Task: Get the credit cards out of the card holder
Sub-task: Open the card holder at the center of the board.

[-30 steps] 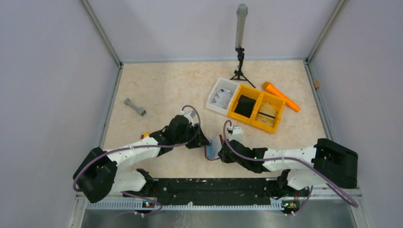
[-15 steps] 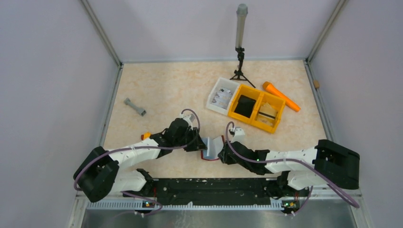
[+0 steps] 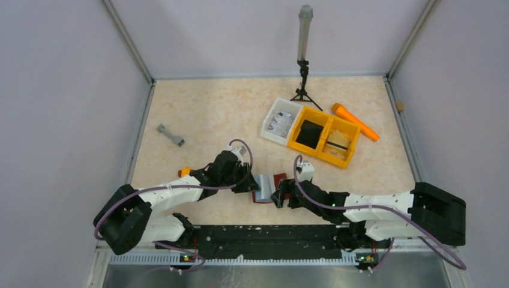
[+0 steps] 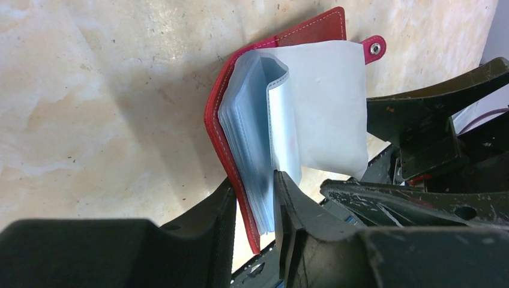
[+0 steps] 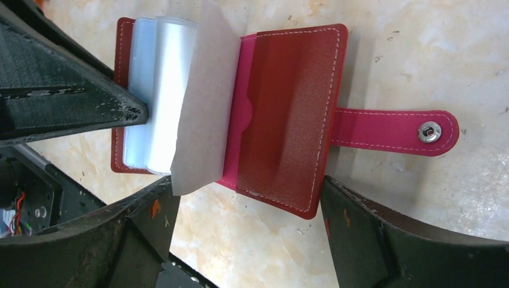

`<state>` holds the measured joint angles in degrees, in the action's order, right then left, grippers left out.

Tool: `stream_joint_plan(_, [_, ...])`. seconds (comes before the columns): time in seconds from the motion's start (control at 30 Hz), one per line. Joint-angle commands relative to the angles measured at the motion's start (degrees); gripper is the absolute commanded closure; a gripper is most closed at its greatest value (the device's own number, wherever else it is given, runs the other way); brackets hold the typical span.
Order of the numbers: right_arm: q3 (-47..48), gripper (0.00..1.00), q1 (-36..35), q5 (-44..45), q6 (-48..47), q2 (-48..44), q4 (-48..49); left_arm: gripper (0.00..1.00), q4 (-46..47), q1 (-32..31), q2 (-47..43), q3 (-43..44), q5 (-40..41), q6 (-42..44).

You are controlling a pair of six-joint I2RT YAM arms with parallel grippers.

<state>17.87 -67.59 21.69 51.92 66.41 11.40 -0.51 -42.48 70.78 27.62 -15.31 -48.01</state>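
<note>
Card holder location: the card holder (image 3: pixel 280 179) lies opened on the table (image 3: pixel 204 108), near the bases, directly between the two grippers.
Left gripper state: the left gripper (image 4: pixel 255 183) is closed down narrow on the holder's left half, with one finger outside the red cover and the other against the stack of clear sleeves (image 4: pixel 264 120).
Right gripper state: the right gripper (image 5: pixel 249 186) stands wide apart and holds nothing. Its fingers (image 5: pixel 360 228) sit either side of the near edge of the red right flap (image 5: pixel 288 114), without visible contact.
Governing relation: the opened holder spreads from one gripper to the other, and its spine runs crosswise to that line. The sleeve stack is on the left gripper's side. The flap and snap tab (image 5: pixel 393 132) are on the right gripper's side, so the free right gripper is the nearer one to the flap.
Raised leaf: one pale leaf (image 5: pixel 204 102) stands up from the spine, curved, between the sleeve stack and the flap.
Leaf identity: that leaf is a flexible sleeve, not a credit card. No card edges can be made out inside the sleeves.
Hidden: the left gripper's finger (image 5: pixel 72 96) covers part of the sleeve stack in the right wrist view. In the top view, the arms hide much of the holder.
</note>
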Motion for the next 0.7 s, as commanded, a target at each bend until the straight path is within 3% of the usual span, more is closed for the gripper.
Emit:
stream_joint_plan(0.0, [0.6, 0.12, 0.4, -0.9, -4.1, -1.1, 4.5, 0.69, 1.4, -0.1, 0.4, 0.0, 0.0, 1.2])
stream_joint_plan(0.27, [6.7, 0.12, 0.4, -2.9, -6.4, 7.1, 4.8, 0.71, 2.8, -0.1, 0.5, 0.6, -2.3, 1.3])
stream_joint_plan(0.43, [7.9, 0.16, 0.4, -3.1, -6.1, 9.3, 5.6, 0.71, 3.5, -0.2, 0.8, 0.4, -3.7, 1.6])
stream_joint_plan(0.67, [9.0, 0.64, 0.4, 2.4, -2.9, 9.4, -1.6, 0.68, 2.3, -0.2, 0.1, 0.5, -3.2, 2.2])
